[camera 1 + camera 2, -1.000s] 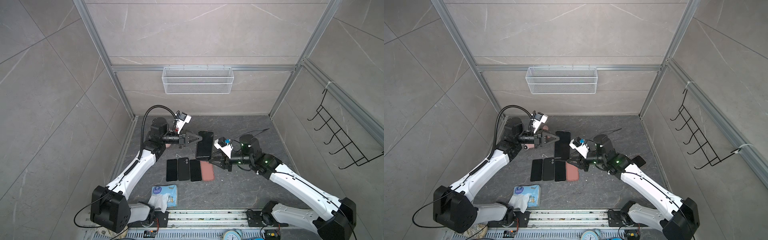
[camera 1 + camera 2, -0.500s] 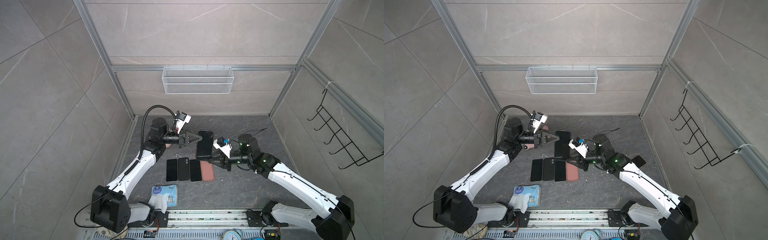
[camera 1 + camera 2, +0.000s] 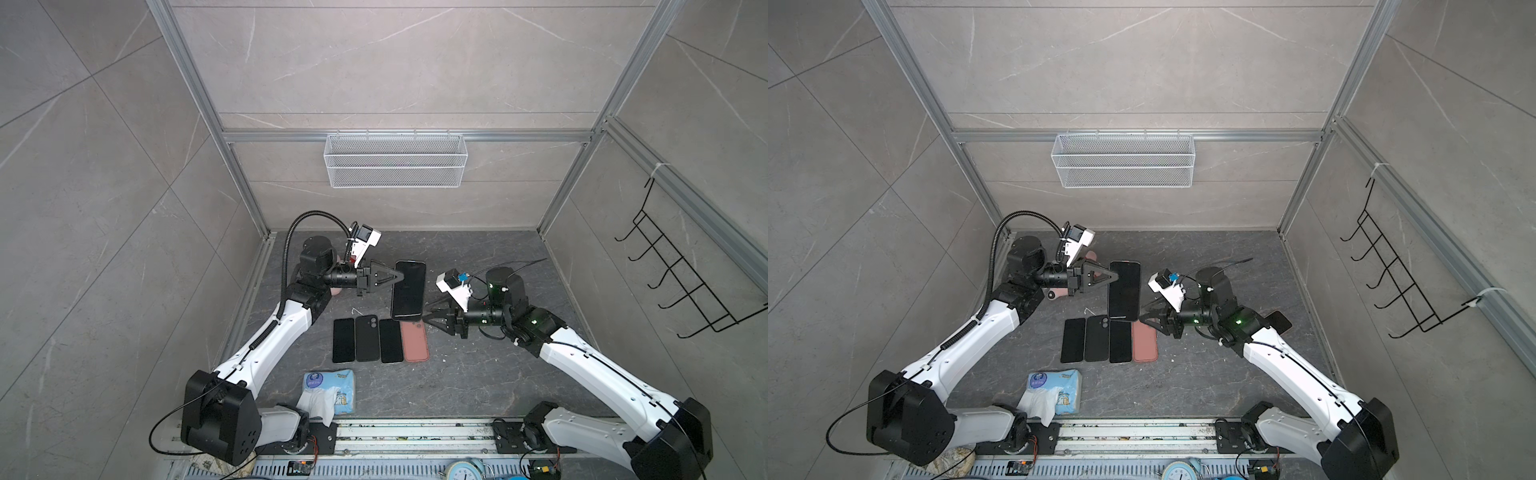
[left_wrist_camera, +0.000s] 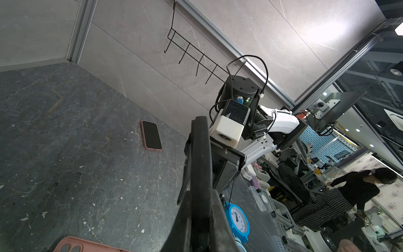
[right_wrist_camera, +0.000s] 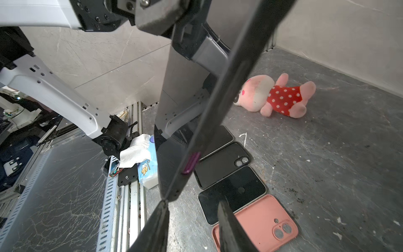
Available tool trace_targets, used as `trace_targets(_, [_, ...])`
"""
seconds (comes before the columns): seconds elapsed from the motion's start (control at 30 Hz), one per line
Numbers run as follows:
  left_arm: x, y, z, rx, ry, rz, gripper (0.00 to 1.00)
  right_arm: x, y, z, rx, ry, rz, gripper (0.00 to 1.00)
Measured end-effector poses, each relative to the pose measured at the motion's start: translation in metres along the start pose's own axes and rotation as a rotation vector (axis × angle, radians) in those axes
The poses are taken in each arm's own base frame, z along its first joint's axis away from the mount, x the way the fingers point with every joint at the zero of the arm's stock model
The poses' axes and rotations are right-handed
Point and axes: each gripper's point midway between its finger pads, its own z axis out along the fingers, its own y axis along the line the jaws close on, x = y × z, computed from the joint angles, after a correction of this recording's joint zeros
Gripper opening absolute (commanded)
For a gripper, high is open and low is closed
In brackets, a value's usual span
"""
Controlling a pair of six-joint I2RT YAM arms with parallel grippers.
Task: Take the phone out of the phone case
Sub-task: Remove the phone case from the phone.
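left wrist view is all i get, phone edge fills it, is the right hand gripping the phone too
Observer: No, the right hand is open; in the right wrist view one fingertip sits at a corner of the phone.
Operator: what's under the phone
Observer: A row on the table: three dark phones or cases and a pink case.
Operator: anything behind the left arm
Observer: A pink plush toy in a red dotted dress.

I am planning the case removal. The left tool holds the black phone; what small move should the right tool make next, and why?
Probably shift the right tool so the black phone's near corner sits between its open jaws. The left tool clamps a side edge, and that corner meets only one fingertip.
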Motion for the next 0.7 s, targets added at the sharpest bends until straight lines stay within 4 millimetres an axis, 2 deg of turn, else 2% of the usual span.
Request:
trace_targets(0.23, [0.001,0.0023,0.0005,0.0,0.001,-0.006,0.0,-0.0017,0.0069,0.0036,-0.062,-0.01,0.01,0.4])
trace_targets(0.7, [-0.001,0.0035,0.0012,0.003,-0.005,0.001,0.0,0.0023,0.0082,0.0101,-0.11,-0.005,0.043,0.33])
